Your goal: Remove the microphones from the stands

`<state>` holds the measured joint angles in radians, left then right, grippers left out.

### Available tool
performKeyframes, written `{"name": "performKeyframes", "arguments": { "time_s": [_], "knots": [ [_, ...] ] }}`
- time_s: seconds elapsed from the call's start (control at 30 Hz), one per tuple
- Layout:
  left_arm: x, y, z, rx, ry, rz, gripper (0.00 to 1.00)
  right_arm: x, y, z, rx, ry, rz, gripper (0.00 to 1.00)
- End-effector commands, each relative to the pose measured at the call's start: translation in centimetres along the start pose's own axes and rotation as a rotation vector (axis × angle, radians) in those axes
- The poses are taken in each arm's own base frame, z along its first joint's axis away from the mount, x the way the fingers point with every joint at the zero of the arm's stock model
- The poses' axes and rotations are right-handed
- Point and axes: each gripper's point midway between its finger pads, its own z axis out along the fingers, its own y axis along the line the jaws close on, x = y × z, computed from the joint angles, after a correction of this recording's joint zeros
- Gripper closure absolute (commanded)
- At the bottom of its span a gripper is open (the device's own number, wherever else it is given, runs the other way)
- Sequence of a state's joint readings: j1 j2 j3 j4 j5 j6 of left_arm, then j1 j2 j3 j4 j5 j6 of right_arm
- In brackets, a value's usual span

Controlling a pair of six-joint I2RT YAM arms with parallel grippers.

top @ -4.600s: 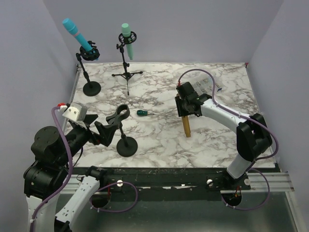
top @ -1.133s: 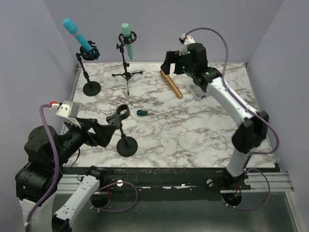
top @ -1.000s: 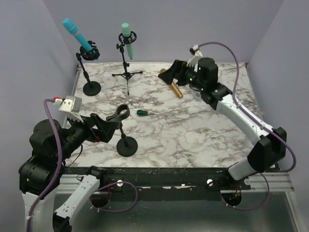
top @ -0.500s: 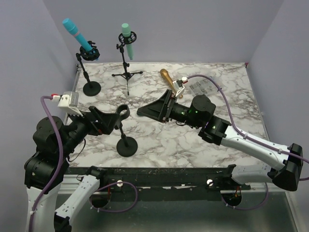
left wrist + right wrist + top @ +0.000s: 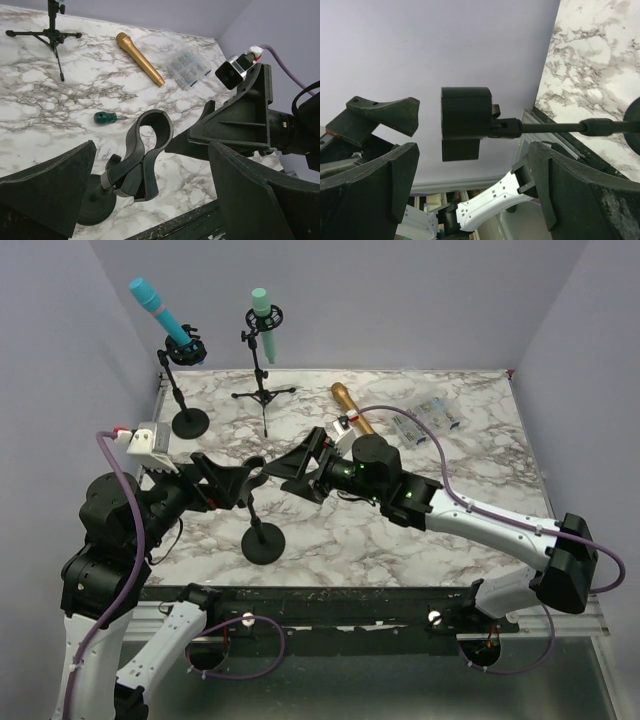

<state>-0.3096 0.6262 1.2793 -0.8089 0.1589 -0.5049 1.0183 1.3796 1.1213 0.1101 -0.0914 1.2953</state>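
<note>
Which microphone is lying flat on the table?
The gold microphone: it lies on the table, while the blue microphone and green microphone sit clipped in stands.

Plain lavender walls [image 5: 400, 300] on three sides of a white, grey-veined marble table [image 5: 480, 440]
</note>
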Motion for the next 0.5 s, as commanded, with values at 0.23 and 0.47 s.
{"name": "performKeyframes", "arguments": {
  "time_s": [0.23,0.47],
  "knots": [
    [-0.1,0.6,-1.0,-0.011,-0.030,0.099,0.03,1.3,1.8,1.9,-0.057,0.056,0.015,0.01],
    [-0.6,0.3,-0.6,-0.001,-0.030,0.121,0.04,2.0,1.3,2.9,-0.064,0.086,0.026,0.11]
  ]
}}
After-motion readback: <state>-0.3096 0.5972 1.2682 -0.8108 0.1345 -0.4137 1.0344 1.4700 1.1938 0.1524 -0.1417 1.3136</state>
